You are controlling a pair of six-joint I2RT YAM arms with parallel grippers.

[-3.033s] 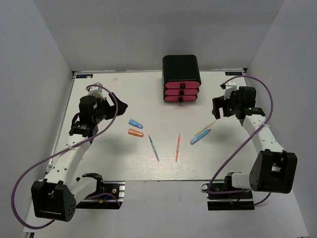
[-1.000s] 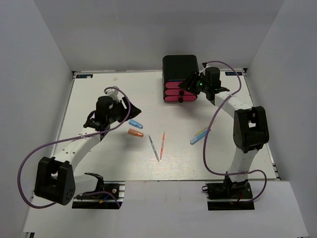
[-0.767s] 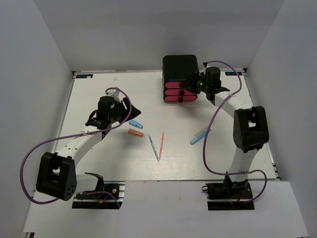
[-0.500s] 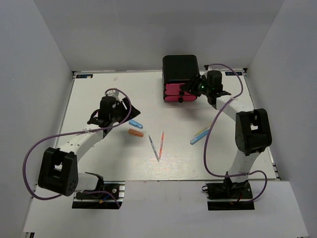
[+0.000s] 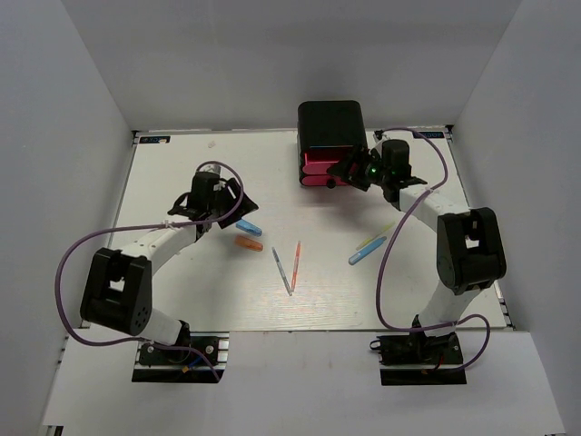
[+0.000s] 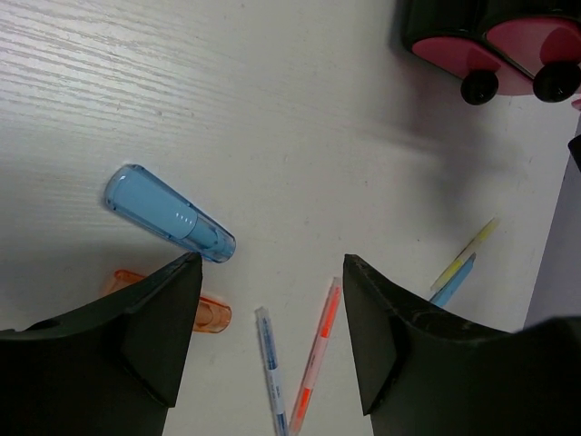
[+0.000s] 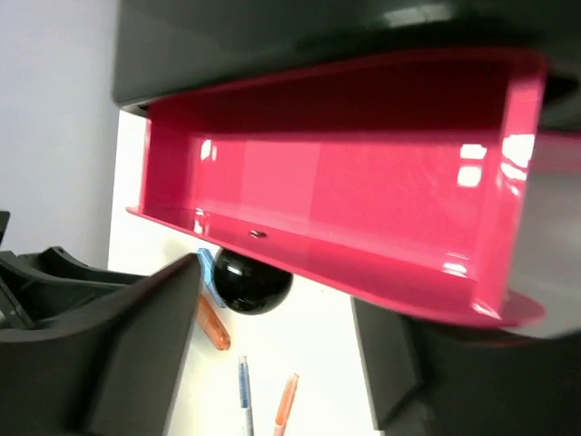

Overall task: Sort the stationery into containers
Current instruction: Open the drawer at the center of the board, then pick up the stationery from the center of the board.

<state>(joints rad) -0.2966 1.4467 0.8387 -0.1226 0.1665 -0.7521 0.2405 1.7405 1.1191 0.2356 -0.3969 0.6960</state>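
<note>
The black box [image 5: 331, 127] holds three pink drawers; the top drawer [image 7: 345, 209] is pulled out and looks empty. My right gripper [image 5: 349, 173] is open at its front, its fingers either side of the black knob [image 7: 247, 277] with a gap on the right. My left gripper [image 5: 238, 202] is open and empty, above the blue capsule [image 6: 168, 213] and orange capsule [image 6: 204, 312]. On the table lie a grey pen [image 5: 282, 271], a red pen [image 5: 296, 265], a yellow pen [image 5: 368, 241] and a light-blue marker [image 5: 367, 252].
The two lower drawers [image 6: 495, 50] are shut, their knobs facing the table's middle. The white table [image 5: 182, 291] ends at grey walls on the left, right and back. The arms' purple cables loop over both sides.
The top drawer has slid out of the box with my right gripper drawing back at its knob. My left gripper has reached further over the blue and orange capsules.
</note>
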